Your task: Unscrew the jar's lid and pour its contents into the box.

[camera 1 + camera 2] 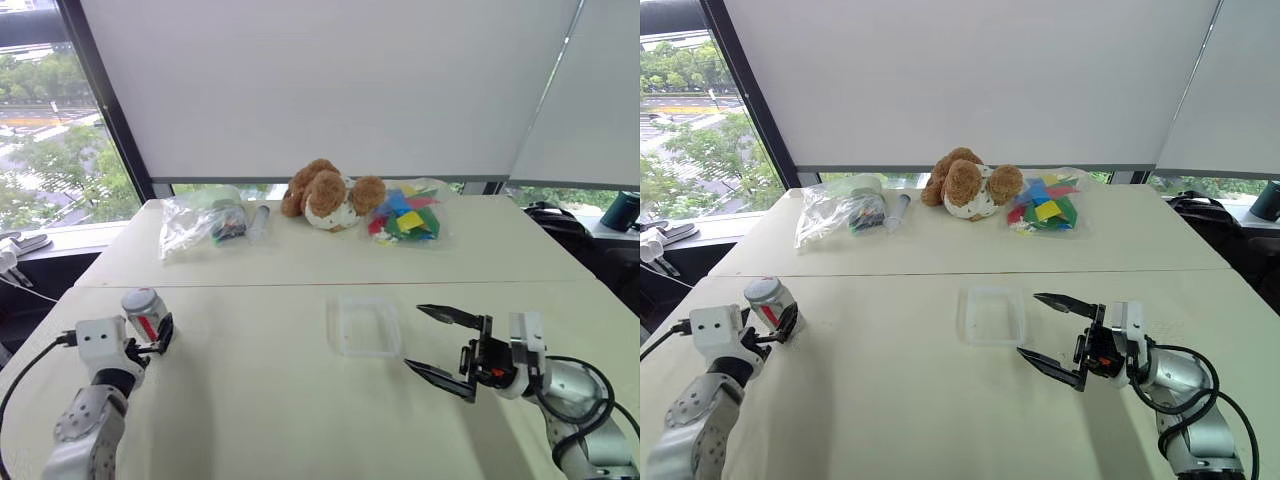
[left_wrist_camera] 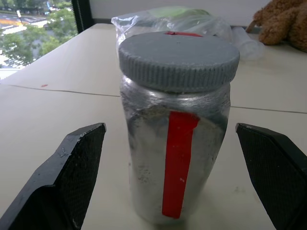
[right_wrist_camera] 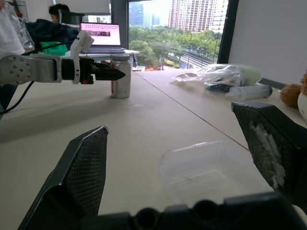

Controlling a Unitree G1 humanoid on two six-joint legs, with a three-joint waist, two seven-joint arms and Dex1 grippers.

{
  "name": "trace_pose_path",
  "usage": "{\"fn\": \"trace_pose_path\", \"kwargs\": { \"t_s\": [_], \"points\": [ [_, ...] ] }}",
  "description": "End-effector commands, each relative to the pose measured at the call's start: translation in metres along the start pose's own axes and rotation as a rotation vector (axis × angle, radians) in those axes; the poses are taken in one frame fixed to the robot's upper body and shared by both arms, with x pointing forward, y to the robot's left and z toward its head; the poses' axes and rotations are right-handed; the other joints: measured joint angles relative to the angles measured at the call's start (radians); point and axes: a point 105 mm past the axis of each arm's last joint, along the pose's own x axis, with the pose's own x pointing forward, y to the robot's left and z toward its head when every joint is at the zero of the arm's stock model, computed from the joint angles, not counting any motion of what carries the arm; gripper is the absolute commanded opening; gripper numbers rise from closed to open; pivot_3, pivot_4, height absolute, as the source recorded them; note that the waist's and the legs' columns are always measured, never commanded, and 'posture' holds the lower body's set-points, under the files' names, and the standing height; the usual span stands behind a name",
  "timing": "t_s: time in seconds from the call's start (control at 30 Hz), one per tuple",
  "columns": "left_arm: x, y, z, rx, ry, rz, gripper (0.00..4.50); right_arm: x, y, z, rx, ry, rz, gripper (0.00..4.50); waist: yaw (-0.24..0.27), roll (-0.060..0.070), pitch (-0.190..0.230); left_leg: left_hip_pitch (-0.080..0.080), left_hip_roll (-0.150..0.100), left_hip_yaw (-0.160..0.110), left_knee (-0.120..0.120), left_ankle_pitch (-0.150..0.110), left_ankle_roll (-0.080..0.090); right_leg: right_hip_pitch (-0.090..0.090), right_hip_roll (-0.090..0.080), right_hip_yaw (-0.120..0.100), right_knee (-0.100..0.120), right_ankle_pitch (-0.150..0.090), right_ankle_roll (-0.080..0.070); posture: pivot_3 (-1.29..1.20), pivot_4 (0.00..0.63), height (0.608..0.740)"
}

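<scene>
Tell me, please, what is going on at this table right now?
The robot is starting on the jar. Its left end effector is open, with one finger on each side of the upright jar, not gripping it. The lid is on. The right end effector hovers open beside the clear box, which lies in the middle of the table. Nothing has been poured yet.

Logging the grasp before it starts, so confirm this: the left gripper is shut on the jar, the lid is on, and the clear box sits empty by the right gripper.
One thing is wrong: the left gripper is open, not shut on the jar. The left wrist view shows its fingers standing apart from the jar on either side. The lid is on, and the box sits empty by the right gripper.
</scene>
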Motion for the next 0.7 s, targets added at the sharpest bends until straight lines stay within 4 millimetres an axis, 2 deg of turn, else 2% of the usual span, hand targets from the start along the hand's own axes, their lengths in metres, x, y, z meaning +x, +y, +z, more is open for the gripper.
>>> {"fn": "trace_pose_path", "kwargs": {
  "t_s": [0.03,0.3,0.4,0.5,0.57,0.7],
  "points": [
    [0.008,-0.005,0.01,0.026,-0.052,-0.009,4.47,0.004,-0.001,0.012,-0.048,-0.025,-0.002,4.5,0.0,0.0,0.0,0.0,0.0,0.0,0.0,0.0,0.0,0.0,0.0,0.0,0.0,0.0,0.0,0.0,0.15,0.74],
    [0.016,-0.011,0.01,0.045,-0.053,-0.023,4.47,0.007,-0.004,0.016,-0.051,-0.028,-0.01,4.5,-0.001,0.0,0.0,0.0,0.0,0.0,0.0,0.0,0.0,0.0,0.0,0.0,0.0,0.0,0.0,0.0,0.15,0.74],
    [0.017,-0.01,0.009,0.055,-0.048,-0.024,3.61,0.008,-0.003,0.016,-0.046,-0.029,-0.021,4.5,0.0,0.0,0.0,0.0,0.0,0.0,0.0,0.0,0.0,0.0,0.0,0.0,0.0,0.0,0.001,0.0,0.15,0.74],
    [0.018,-0.01,0.007,0.065,-0.036,-0.041,2.1,0.01,-0.004,0.016,-0.041,-0.031,-0.029,4.5,0.0,0.0,0.0,0.0,0.0,0.0,0.0,0.0,0.0,0.0,0.0,0.0,0.0,0.0,0.001,0.0,0.15,0.74],
    [0.018,-0.013,0.015,0.056,-0.071,-0.089,2.06,0.01,-0.003,0.016,-0.038,-0.032,-0.033,4.5,0.0,0.0,0.0,0.0,0.0,0.0,0.0,0.0,0.0,0.0,0.0,0.0,0.0,0.0,0.001,0.0,0.15,0.74],
    [0.012,-0.038,0.054,0.053,-0.208,-0.341,2.06,0.013,-0.01,0.027,-0.019,-0.055,-0.068,4.5,-0.001,0.0,0.0,0.0,0.0,0.0,0.0,0.0,0.0,-0.001,0.0,0.0,0.0,0.0,0.0,0.0,0.15,0.74]
  ]
}}
